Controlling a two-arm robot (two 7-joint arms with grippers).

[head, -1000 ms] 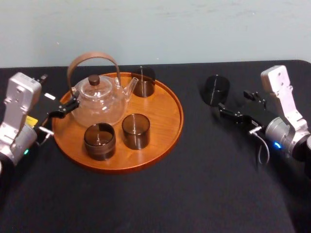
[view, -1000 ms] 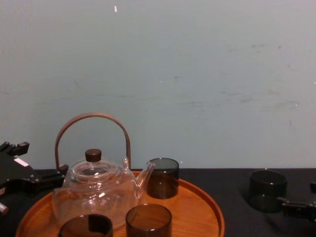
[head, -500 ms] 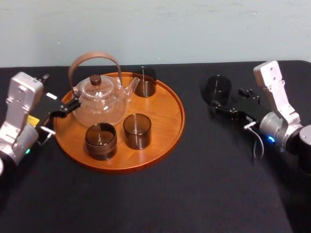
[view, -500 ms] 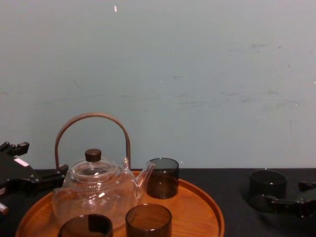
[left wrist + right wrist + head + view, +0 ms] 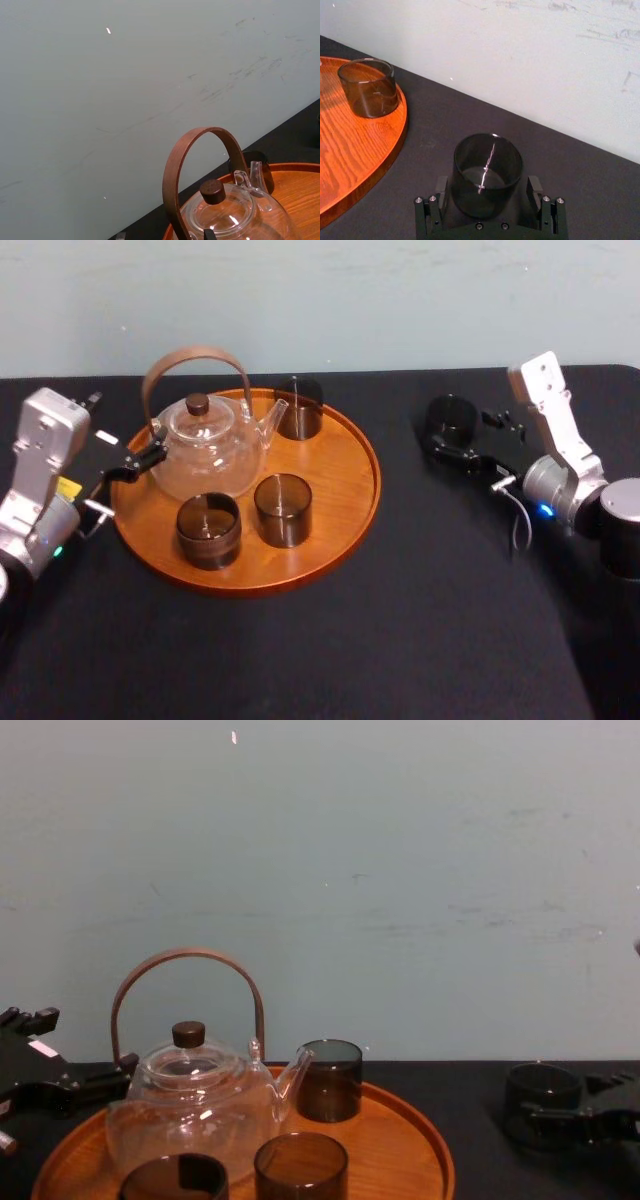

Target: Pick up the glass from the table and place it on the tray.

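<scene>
Black table (image 5: 420,570) against a pale wall, nothing fancy. From the head camera, the wooden tray (image 5: 335,475) sat left of centre with a teapot (image 5: 205,450) and three dark glasses (image 5: 281,508) on it. The left gripper (image 5: 135,462) was parked at its left rim. The glass (image 5: 450,418) stood on the table, well right of the tray. The right wrist camera made the grip much clearer: the right gripper (image 5: 488,190) was spread wide, with fingers (image 5: 441,186) either side of the glass, which sat deep between them. Couldn't tell if they actually touched it. The chest view had the glass's base flat on the table.
</scene>
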